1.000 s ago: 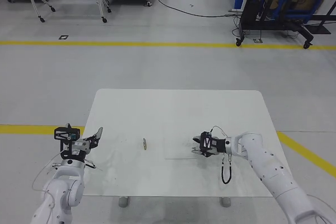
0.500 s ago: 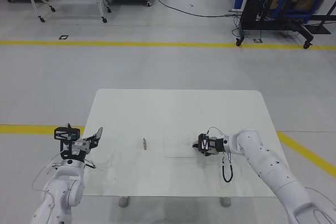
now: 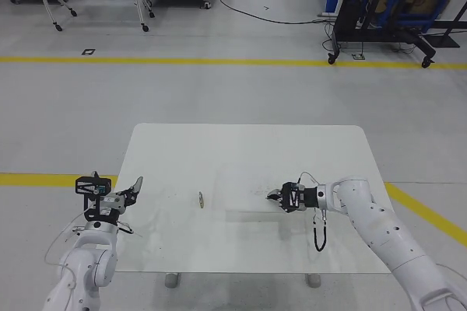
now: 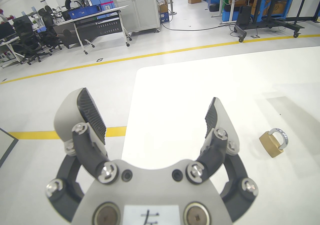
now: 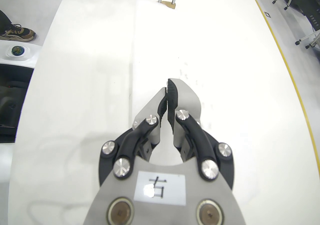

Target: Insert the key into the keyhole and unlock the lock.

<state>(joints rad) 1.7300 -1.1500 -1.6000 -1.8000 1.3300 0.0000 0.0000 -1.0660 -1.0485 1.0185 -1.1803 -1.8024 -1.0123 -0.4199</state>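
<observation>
Right wrist view gives you the line of approach: the right gripper [image 5: 166, 85] hangs low over the white table [image 5: 225, 65] with its fingers pressed together, tip against tip. A thin sliver at the tips may be the key, but it is too small to be sure, so check your hold on it before you commit. The padlock [image 5: 168, 0] sits well ahead of those tips, near the middle of the table, its brass body upright on the table and its steel shackle arching up, closed. You cannot make out the keyhole from here. By that orientation it probably faces down to the table, on the end of the body opposite the shackle.

The left gripper [image 4: 150, 100] hovers at the table's left edge, fingers wide apart with nothing between them, and the padlock lies off to its side, well apart.

To do this step well, bring the left gripper over first and pinch the brass body, since a loose padlock will likely slide away under a push. Then lift it, turn the keyhole toward the right gripper, and run that gripper straight along the padlock's long axis, keep the key level with the slot, and go slowly near contact. Turn only once the key is fully seated; a twist on a half-entered key could slip it out of the pads.
</observation>
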